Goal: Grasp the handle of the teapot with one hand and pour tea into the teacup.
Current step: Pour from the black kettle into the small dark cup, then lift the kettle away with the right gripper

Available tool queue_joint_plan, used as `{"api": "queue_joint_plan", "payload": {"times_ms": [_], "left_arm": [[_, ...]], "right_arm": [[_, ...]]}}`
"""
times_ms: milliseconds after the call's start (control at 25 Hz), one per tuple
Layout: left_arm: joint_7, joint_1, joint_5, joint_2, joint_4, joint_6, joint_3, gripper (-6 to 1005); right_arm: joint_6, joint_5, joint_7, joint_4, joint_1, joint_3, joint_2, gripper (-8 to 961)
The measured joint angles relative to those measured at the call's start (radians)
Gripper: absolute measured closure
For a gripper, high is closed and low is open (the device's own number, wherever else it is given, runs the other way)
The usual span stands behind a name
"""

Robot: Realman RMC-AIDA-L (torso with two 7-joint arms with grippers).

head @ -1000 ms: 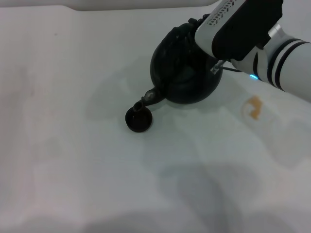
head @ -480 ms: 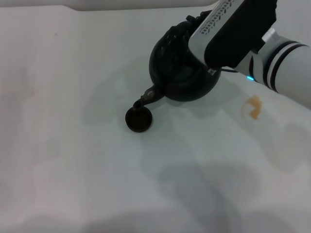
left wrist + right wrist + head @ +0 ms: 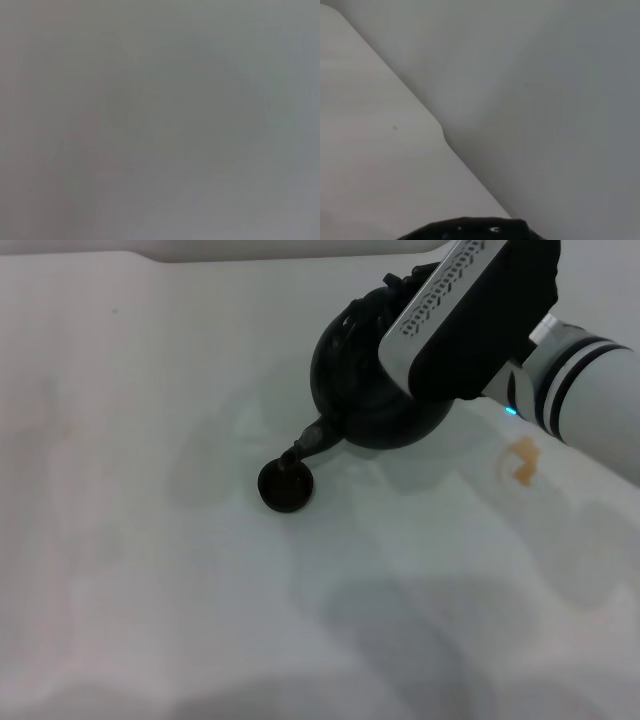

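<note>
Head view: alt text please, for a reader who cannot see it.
The right arm's gripper tilts a black teapot by its handle, spout just over a tiny dark teacup on a white table. An orange stain lies nearby.

You have a white table (image 3: 150, 570) filling nearly the whole head view, its surface matte and slightly mottled. Toward the right side you see a small orange-brown stain (image 3: 521, 460) lying flat on the table. Soft grey shadows spread across the near part of the surface. Along the far edge you see a pale wall (image 3: 250, 248), and in the right wrist view the same wall (image 3: 560, 100) meets the table (image 3: 375, 165) along a slanted line
</note>
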Motion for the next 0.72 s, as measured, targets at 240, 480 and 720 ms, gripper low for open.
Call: {"api": "queue_joint_plan", "payload": {"times_ms": [240, 480, 720], "left_arm": [[0.0, 0.0, 0.0, 0.0, -0.001, 0.0, -0.001, 109], [0.0, 0.0, 0.0, 0.0, -0.001, 0.0, -0.001, 109], [0.0, 0.0, 0.0, 0.0, -0.001, 0.0, -0.001, 108]], "right_arm": [[0.002, -0.045, 0.022, -0.004, -0.007, -0.014, 0.0, 825], [-0.006, -0.104, 0.042, -0.014, -0.041, -0.026, 0.002, 829], [-0.007, -0.133, 0.062, -0.017, -0.048, -0.035, 0.002, 829]]}}
